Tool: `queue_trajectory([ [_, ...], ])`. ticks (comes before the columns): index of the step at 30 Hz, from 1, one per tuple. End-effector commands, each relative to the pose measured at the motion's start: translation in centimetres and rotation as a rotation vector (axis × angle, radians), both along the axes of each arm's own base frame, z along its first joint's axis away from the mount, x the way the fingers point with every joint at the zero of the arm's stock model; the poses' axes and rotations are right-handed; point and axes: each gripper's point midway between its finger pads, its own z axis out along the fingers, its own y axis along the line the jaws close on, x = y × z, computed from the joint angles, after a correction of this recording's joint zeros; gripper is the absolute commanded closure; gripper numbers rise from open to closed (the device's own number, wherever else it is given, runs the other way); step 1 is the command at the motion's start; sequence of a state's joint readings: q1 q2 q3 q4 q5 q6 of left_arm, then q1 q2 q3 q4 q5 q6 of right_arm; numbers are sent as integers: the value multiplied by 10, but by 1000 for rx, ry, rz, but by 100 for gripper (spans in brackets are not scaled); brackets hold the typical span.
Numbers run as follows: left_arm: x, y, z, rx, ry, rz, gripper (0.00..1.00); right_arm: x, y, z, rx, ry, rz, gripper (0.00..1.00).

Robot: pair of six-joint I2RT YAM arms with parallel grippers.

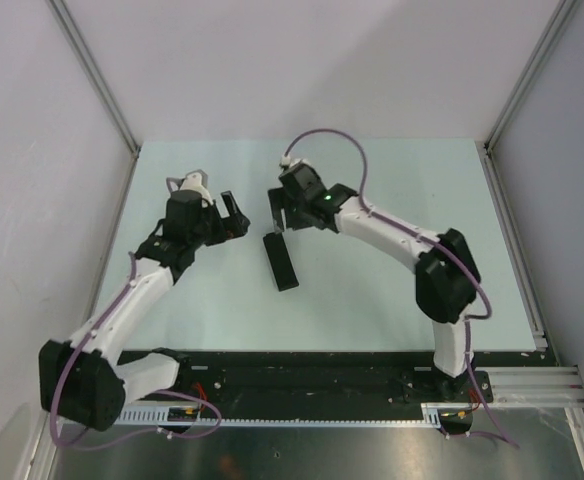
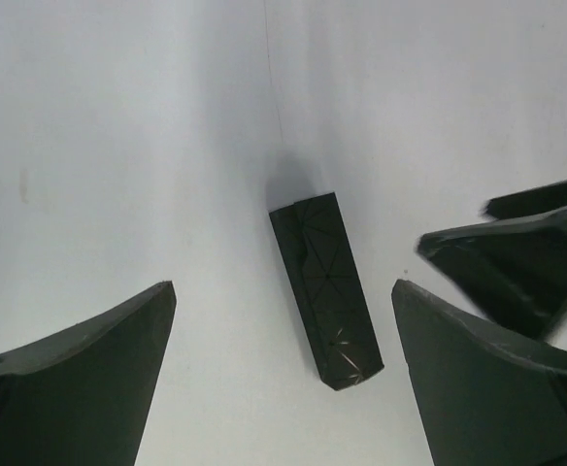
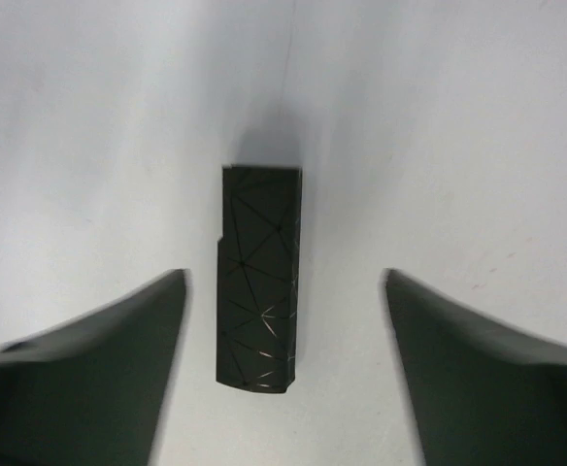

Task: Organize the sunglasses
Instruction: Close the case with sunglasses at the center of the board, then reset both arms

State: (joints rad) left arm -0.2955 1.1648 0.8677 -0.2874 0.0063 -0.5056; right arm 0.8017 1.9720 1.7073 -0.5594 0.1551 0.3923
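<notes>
Black oblong case (image 1: 281, 262) lies flat on the pale table (image 1: 392, 180), near its middle, long side running near to far. My left gripper (image 1: 234, 215) hangs just left of the case's far end, jaws released and holding nothing. My right gripper (image 1: 277, 212) hangs over that far end, likewise spread and empty. The sunglasses show in no view; I cannot tell where they are.

Case (image 3: 257, 282) black, faint sheen, etched line pattern; table (image 1: 392, 300) smooth, matt.
</notes>
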Motion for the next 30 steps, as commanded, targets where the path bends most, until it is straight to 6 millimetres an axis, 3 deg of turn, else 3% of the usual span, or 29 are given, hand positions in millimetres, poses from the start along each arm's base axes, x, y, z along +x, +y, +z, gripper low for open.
queue_trajectory([
  [1,-9,21,65,104,-178,7,0,20,-34,108,155,-212,-99,1],
  [3,-16,26,82,124,-217,3,0,24,-62,129,172,-259,-162,0],
  [4,-22,29,97,120,-260,4,0,17,-78,148,207,-302,-183,0],
  [9,-39,35,149,137,-399,-17,0,3,-162,190,265,-442,-384,0],
  [12,-45,37,172,130,-435,-16,0,-10,-206,213,283,-497,-478,0],
  [15,-47,37,182,123,-450,-19,0,-27,-236,234,293,-566,-547,0],
  [19,-50,37,192,125,-471,-25,0,-50,-268,255,322,-643,-622,0],
  [23,-52,39,203,136,-492,-26,0,-62,-283,270,327,-699,-646,0],
  [30,-50,37,209,131,-498,-33,0,-64,-291,262,319,-706,-683,0],
])
